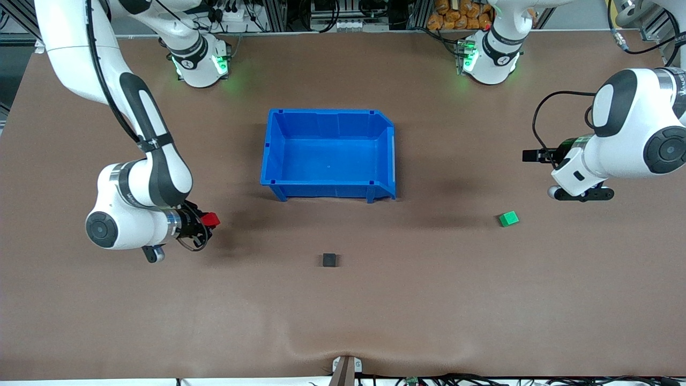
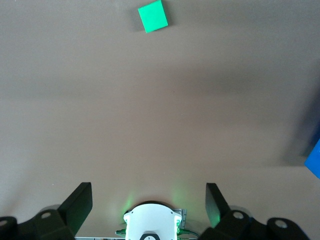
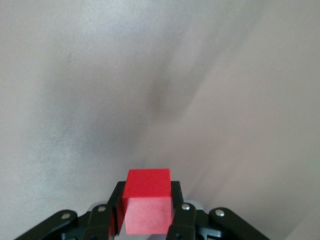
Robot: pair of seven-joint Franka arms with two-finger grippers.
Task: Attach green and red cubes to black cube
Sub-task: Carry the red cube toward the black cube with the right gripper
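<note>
Three cubes, one blue bin (image 1: 278, 161), two grippers. Black cube (image 1: 329, 260) on the table, nearer the front camera than the bin. Green cube (image 1: 508, 218) on the table, off toward the left arm's end from the bin. Red cube (image 1: 211, 219) clamped in the right gripper (image 3: 147, 215), toward the right arm's end from the bin. Left gripper (image 2: 148, 210) spread wide, holding nothing, near the green cube.
</note>
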